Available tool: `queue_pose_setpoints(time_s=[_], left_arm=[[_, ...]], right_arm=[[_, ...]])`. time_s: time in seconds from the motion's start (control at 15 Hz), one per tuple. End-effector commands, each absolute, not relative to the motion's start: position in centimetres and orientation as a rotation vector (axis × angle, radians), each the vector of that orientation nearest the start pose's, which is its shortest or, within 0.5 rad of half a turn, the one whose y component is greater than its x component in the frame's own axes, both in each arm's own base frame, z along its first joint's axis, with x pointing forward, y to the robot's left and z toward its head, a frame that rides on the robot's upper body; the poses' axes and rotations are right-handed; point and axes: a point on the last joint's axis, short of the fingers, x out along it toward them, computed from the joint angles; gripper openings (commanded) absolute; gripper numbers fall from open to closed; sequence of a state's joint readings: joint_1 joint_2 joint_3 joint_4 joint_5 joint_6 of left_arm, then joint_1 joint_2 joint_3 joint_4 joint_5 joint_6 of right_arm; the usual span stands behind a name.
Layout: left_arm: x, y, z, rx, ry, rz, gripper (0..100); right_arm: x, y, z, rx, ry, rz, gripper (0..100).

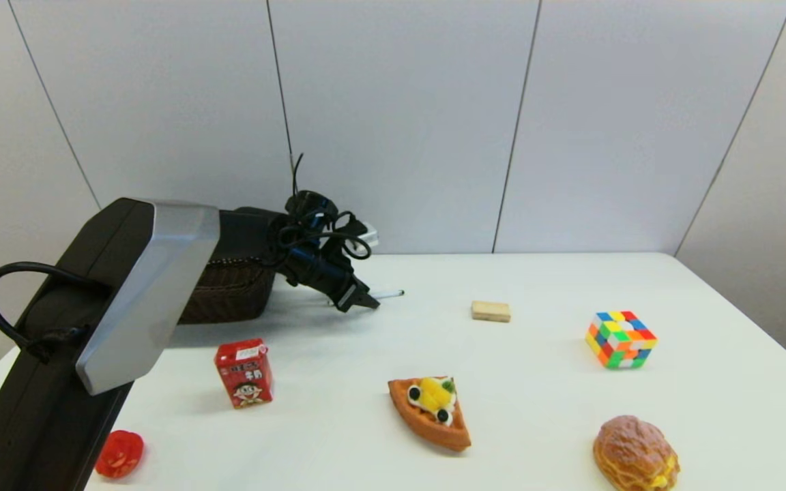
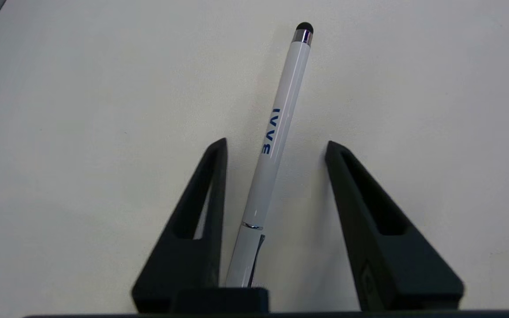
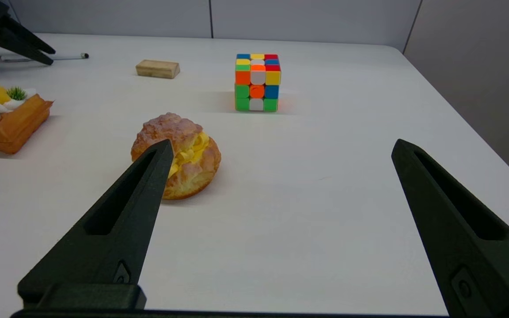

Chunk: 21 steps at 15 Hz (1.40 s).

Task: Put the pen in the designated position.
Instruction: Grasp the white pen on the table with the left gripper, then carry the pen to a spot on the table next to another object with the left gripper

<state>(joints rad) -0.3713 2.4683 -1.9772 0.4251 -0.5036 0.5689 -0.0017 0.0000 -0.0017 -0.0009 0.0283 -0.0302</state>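
The pen, thin and white with blue print and a dark tip, lies flat on the bare white tabletop. My left gripper is low over it and open, one black finger on each side of the barrel and neither touching it. In the head view the left gripper is just right of the wicker basket, and the pen pokes out beyond its tips. Seen from the right wrist, the pen lies far off. My right gripper is open and empty near the table's front right.
On the table are a wooden block, a colour cube, a cream puff, a waffle slice, a red milk carton and a red pepper. My left arm's body blocks the near left.
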Motion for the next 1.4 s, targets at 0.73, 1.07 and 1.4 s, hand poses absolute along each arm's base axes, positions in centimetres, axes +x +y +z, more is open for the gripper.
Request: queue_pose_setpoints(time_s=[0.73, 1.07, 1.4], left_arm=[[44.5, -18.3, 10.9, 0.441, 0.642, -1.048, 0], [44.3, -18.3, 11.8, 0.446, 0.619, -1.046, 0], [43.8, -18.3, 13.6, 0.455, 0.581, -1.045, 0]], right_arm=[[-2.3, 0.1, 7.6, -0.031, -0.003, 0.028, 100], [-2.3, 0.1, 7.6, -0.032, -0.004, 0.028, 100], [-2.3, 0.1, 7.6, -0.031, -0.003, 0.028, 100]])
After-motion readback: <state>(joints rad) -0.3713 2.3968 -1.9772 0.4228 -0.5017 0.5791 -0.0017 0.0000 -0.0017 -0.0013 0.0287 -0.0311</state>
